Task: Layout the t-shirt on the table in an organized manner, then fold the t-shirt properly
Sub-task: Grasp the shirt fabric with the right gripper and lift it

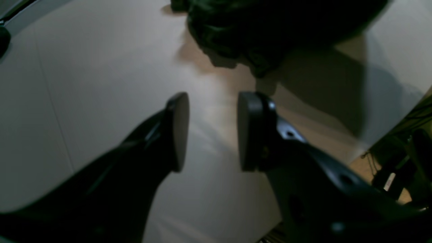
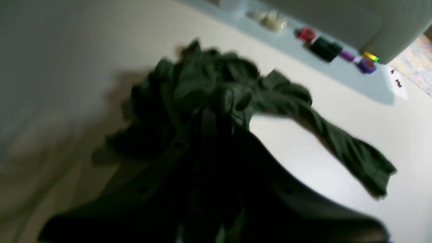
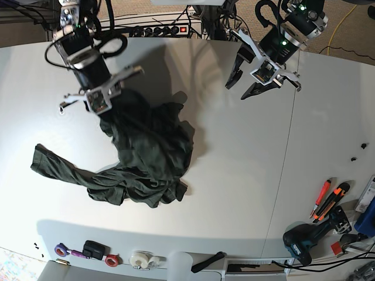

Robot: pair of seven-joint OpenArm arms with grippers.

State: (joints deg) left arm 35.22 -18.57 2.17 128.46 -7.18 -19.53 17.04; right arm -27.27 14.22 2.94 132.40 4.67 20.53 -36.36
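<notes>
The t-shirt [image 3: 146,152] lies bunched in a dark green heap on the white worktop [image 3: 234,187], left of centre in the base view, with one long sleeve or edge trailing out toward 9 o'clock. The right gripper [image 3: 108,108], at about 10 o'clock from the heap, has its jaws clamped on the upper part of the cloth, which hangs down from them in a gathered fold. In the right wrist view the fabric bunches right at the fingers, though the picture is blurred. The left gripper [image 3: 249,79] hovers well apart at 2 o'clock, jaws spread and holding nothing; its wrist view shows bare worktop between the pads [image 1: 180,131].

The layout step appears to be only beginning, since the shirt is crumpled and no fold can start. The next move likely calls for the free arm to take a second edge or corner, so both can draw the cloth flat. A risk is seizing several layers at once.
</notes>
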